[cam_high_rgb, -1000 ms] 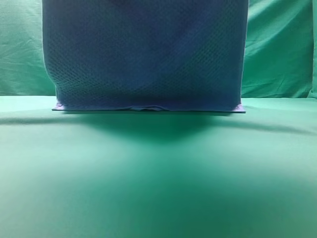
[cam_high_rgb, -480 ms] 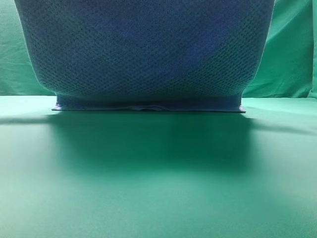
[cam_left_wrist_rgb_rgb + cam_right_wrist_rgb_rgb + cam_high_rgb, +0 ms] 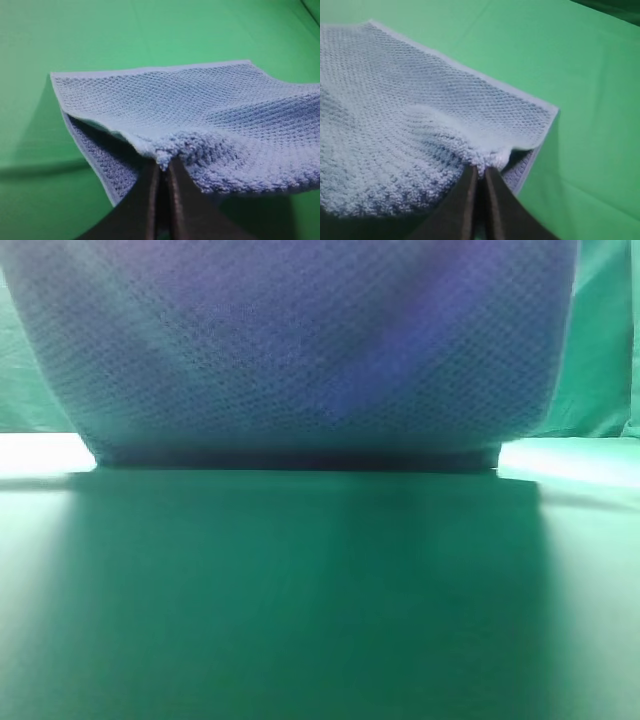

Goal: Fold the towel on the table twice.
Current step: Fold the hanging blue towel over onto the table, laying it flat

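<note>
Since the earlier frame, your blue-grey waffle-weave towel (image 3: 300, 350) had swung nearer the high camera, filling more of it. Your left claw (image 3: 163, 172) and right claw (image 3: 481, 172) each pinched a towel corner, jaws clenched. Its long axis ran crosswise above the green table (image 3: 300, 620), lower edge resting there.

The left gripper (image 3: 163, 172), two dark tapering fingers pressed close together, pinches a bunched fold of the blue-grey waffle-weave towel (image 3: 210, 115) at its tips, while the right gripper (image 3: 480, 172), its dark fingers likewise nearly touching, is clamped on another raised fold of that cloth.
</note>
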